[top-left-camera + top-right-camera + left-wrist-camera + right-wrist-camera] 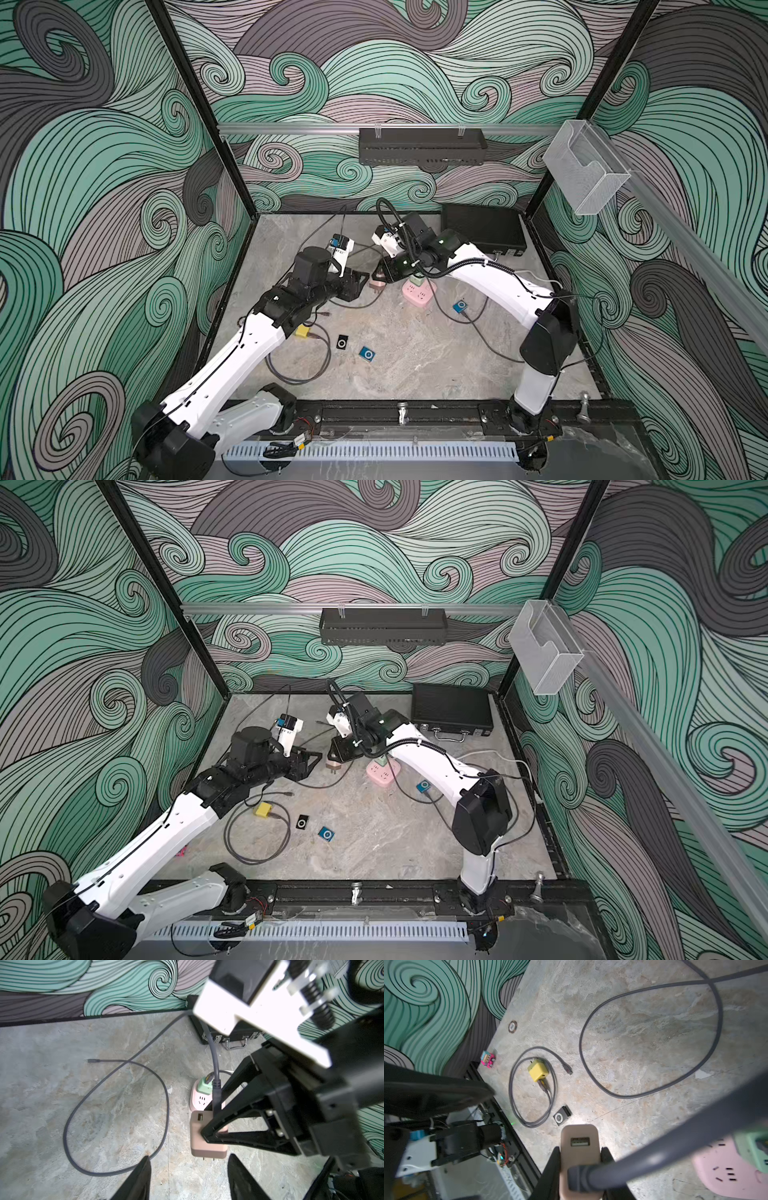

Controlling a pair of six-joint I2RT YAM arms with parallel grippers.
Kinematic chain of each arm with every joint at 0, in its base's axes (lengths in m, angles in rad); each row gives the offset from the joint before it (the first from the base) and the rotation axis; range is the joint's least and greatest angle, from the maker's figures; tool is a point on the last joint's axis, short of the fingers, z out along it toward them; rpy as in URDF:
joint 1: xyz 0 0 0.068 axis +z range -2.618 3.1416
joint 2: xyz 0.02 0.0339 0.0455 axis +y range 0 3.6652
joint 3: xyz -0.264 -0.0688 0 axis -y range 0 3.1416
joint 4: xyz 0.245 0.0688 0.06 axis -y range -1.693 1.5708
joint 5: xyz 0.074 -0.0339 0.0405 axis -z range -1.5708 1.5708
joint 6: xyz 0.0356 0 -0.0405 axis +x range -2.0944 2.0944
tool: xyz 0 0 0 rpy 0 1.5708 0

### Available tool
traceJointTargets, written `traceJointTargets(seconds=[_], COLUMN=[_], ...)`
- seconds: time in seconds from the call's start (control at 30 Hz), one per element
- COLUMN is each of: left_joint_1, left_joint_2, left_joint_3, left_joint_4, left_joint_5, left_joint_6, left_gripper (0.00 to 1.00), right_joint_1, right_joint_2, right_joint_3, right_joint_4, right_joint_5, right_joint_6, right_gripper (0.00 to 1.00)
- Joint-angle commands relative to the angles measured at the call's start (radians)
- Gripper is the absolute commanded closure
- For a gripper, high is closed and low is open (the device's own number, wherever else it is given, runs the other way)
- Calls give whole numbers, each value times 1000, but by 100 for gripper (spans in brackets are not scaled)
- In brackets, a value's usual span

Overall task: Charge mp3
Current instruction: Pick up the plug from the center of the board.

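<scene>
My right end effector [580, 1167] is clamped on the tan charger [579, 1134] (grey cable [215, 1068] plugged in), while my left end effector [189, 1174] stands open and empty beside it.

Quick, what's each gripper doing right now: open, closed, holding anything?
Left gripper: open, nothing between its fingers.
Right gripper: closed on the tan charger plug, with a grey cable plugged into it.

Table [415, 357]: a stone-like, mottled surface is shown, matt.
Charger [579, 1159]: smooth matt plastic is seen.
Cable [168, 1105]: sheathed in matt rubbery grey.
Power strip [200, 1102]: moulded in smooth plastic, faintly glossy.
Case handle [236, 1048]: made of shiny metal.
</scene>
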Motion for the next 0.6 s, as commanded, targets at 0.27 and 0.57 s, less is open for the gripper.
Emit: traceJointTargets(seconds=[0.27, 0.57], left_joint_1=[27, 51], left_joint_2=[17, 81], left_joint_3=[-110, -112], left_joint_4=[169, 255], left_joint_5=[-151, -176], left_joint_6=[-126, -166], left_gripper=[44, 45], right_joint_1=[28, 21], right_joint_2=[-92, -182], right_joint_3=[-193, -496], right_joint_4=[88, 477], right_joint_5=[358, 470], right_joint_6=[-308, -283], right_gripper=[100, 100])
